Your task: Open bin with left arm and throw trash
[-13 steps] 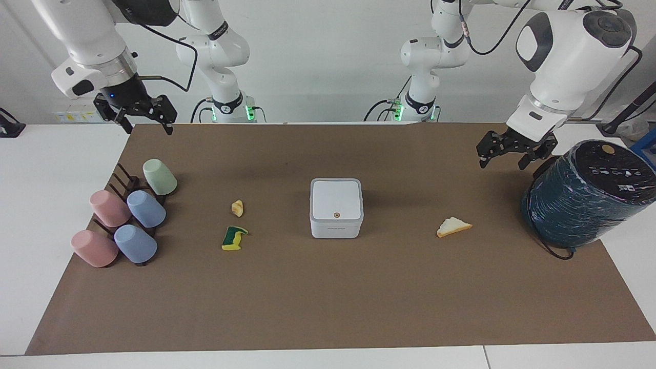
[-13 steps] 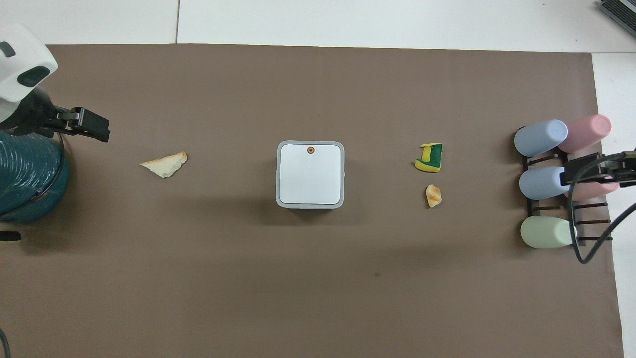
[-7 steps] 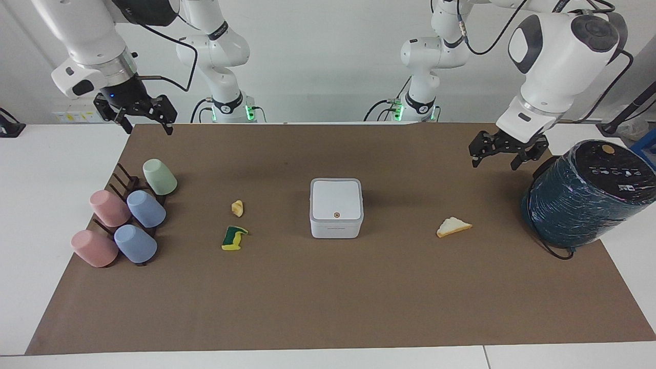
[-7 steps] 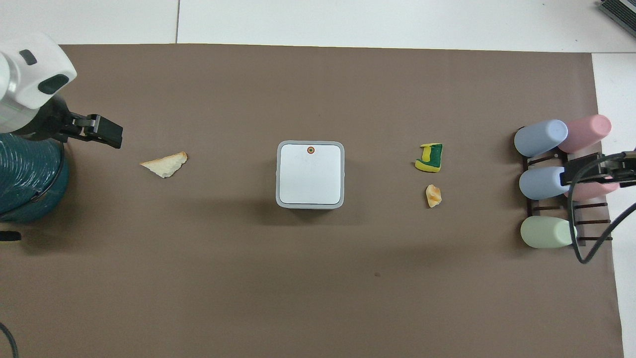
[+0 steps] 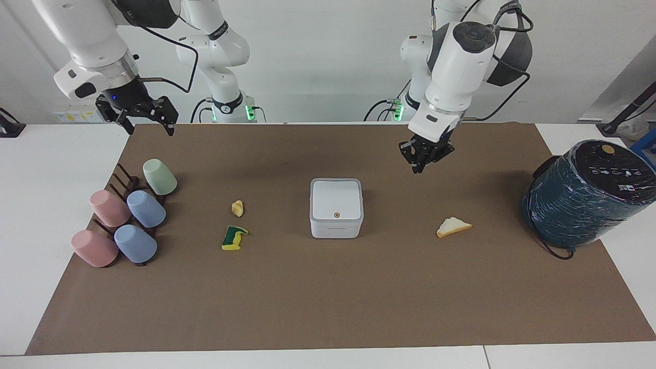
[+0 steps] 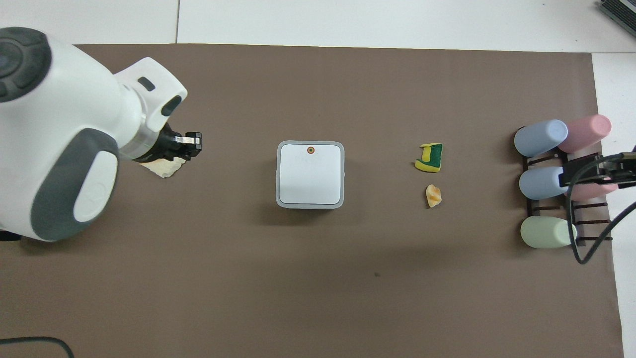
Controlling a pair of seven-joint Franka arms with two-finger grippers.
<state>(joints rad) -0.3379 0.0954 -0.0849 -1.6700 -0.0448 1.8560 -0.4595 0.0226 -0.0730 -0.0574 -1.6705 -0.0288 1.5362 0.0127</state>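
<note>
Already the left end effector [image 5: 423, 160] had swung from beside the dark-teal wrapped cylinder [image 5: 584, 197] toward the small white square plastic bin [image 5: 336, 207], fingertips now pressed together, empty. Its lid remained closed mid-surface, so opening was likely next; the right end effector [image 5: 137, 114] waited spread above the cup rack.

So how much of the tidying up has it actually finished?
Nothing is finished. The bin has its lid down, and the bread wedge, sponge piece and food chunk lie on the mat. In hand: the left gripper, jaws shut and empty, hangs beside the bin. The right gripper waits, open, above the cups.
</note>
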